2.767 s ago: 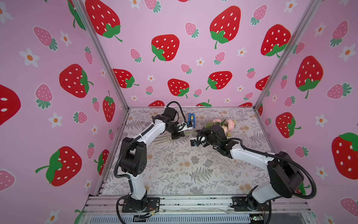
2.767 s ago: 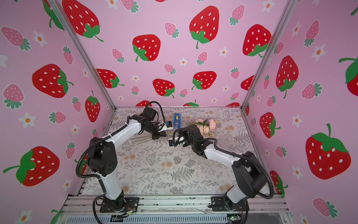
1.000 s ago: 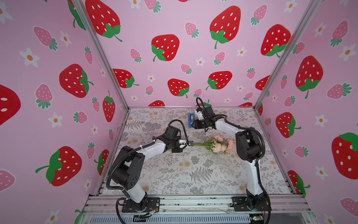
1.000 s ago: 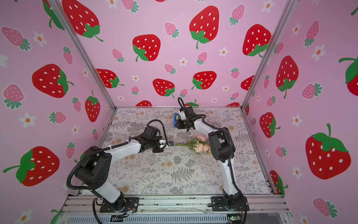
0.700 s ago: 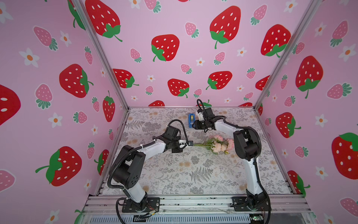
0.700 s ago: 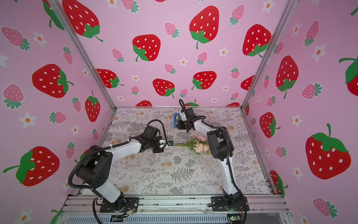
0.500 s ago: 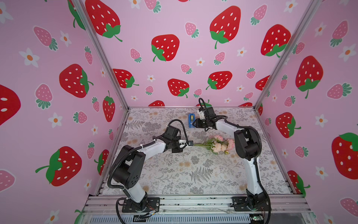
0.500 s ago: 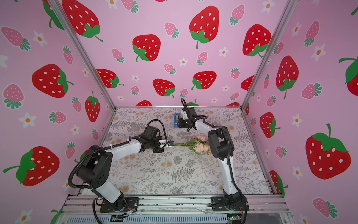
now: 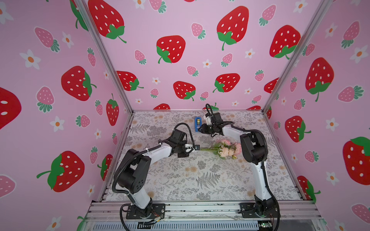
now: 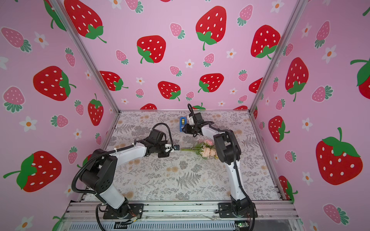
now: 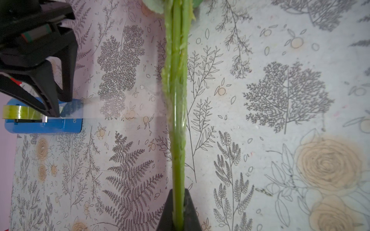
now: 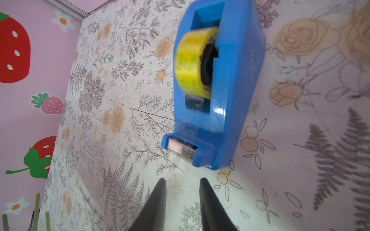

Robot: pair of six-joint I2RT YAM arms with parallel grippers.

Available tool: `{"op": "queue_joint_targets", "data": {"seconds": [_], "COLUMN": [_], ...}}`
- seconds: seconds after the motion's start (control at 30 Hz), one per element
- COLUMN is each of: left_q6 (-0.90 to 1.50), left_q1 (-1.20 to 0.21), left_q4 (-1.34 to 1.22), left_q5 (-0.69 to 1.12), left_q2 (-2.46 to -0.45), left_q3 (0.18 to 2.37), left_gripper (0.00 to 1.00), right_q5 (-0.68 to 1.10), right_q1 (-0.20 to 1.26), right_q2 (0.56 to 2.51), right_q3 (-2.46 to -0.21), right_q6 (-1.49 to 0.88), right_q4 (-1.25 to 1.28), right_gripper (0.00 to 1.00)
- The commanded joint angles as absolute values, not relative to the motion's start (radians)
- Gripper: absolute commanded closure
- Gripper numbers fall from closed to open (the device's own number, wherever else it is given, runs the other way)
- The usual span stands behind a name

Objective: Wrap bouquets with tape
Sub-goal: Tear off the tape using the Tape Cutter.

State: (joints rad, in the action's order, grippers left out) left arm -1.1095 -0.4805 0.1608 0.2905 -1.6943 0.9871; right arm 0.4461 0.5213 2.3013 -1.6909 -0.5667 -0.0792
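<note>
While the bouquet (image 9: pixel 227 150) is seen across the middle of the bench (image 9: pixel 200 180), its stems (image 11: pixel 177 120) are clamped in the left gripper (image 11: pixel 178 200), whose jaws are pressed together on them. The tape (image 12: pixel 190 62) is seated in a blue dispenser (image 12: pixel 236 90) near the bench's back edge. The right gripper (image 12: pixel 183 186) is held just before the cutter (image 12: pixel 181 150), jaws apart. A hazy clear strip (image 11: pixel 120 106) is seen between dispenser and stems.

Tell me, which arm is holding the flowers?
The left arm: its jaws are shut on the bouquet stems. The right arm has its jaws apart at the tape dispenser.
</note>
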Motion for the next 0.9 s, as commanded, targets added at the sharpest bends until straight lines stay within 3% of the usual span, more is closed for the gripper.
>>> {"op": "queue_joint_targets", "data": {"seconds": [0.0,0.2,0.3,0.57,0.87], "left_q6": [-1.118,-1.126,-1.128,-1.135,-1.134], "left_q1": [-0.478,-0.481,-0.480,-0.481,-0.486], "left_q4": [0.193,0.229,0.221,0.209,0.198], "left_q5": [0.326,0.330,0.324,0.314,0.305], "left_q2": [-1.706,-1.705,-1.701,-1.678,-1.664], "left_q3": [1.032,1.051,1.052,1.055,1.052], "left_gripper": [1.00,1.00,1.00,1.00,1.00], "right_q5": [0.452,0.479,0.459,0.353,0.374], "right_q1": [0.517,0.517,0.513,0.515,0.527], "right_q2": [2.322,2.338,2.338,2.357,2.382], "right_q3": [-1.667,-1.671,-1.661,-1.678,-1.691], "right_q6": [-0.600,-0.604,-0.606,-0.566,-0.539], "right_q4": [-0.066,-0.049,-0.066,-0.216,-0.258], "right_gripper": [0.71,0.85,1.00,1.00,1.00]}}
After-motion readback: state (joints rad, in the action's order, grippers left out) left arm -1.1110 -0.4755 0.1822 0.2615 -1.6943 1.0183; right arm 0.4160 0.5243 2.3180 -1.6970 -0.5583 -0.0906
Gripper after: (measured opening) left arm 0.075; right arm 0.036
